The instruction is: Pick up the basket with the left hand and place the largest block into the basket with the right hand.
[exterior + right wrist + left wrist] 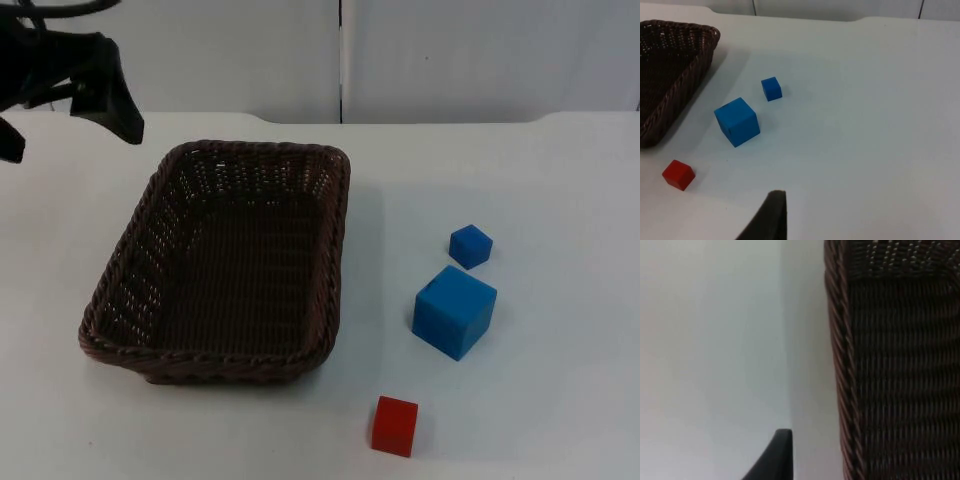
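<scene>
The basket [225,265], dark brown wicker, sits flat on the white table [540,180] in the left half of the top view, its long side running from the lower left up toward the centre. Nothing lies inside it.

The left gripper [70,95] hangs in the upper left corner of the top view, above the table just beyond the basket's far left corner and not touching it. Whether it is spread or pressed together I cannot tell. In the left wrist view the basket's rim [837,355] and woven wall run close beside one black fingertip [772,457], with bare table between them.

The big blue block [455,311] stands on the table right of the basket, in the lower right part of the top view. A small blue block [470,246] sits just above it, near but apart. A red block [395,426] lies below, near the bottom edge, close to the basket's near right corner.

The right wrist view looks over all three blocks and the basket's corner [670,75], with one black fingertip [767,217] well apart from them; the right gripper's state cannot be told.
</scene>
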`<state>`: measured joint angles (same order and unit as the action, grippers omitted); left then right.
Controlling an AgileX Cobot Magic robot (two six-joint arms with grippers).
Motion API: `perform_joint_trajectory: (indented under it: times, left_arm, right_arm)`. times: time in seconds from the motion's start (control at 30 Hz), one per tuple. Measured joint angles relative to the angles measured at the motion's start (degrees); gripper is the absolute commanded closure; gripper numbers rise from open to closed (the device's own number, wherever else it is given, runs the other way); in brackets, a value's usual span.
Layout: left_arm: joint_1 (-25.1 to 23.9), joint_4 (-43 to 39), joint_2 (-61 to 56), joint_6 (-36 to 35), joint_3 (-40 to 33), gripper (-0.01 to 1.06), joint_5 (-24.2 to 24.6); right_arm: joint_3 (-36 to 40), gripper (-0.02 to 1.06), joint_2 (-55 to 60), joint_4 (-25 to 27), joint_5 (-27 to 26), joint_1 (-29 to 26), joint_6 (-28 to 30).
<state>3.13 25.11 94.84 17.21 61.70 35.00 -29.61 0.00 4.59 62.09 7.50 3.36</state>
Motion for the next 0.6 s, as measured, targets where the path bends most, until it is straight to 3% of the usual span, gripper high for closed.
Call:
perform_joint_trajectory:
  times: [0.6]
  left_arm:
    - [0.0, 2.95, 14.72, 4.42, 5.06, 0.02, -0.37]
  right_arm:
    - [0.0, -0.01, 0.07, 0.0, 0.0, 0.0, 0.0]
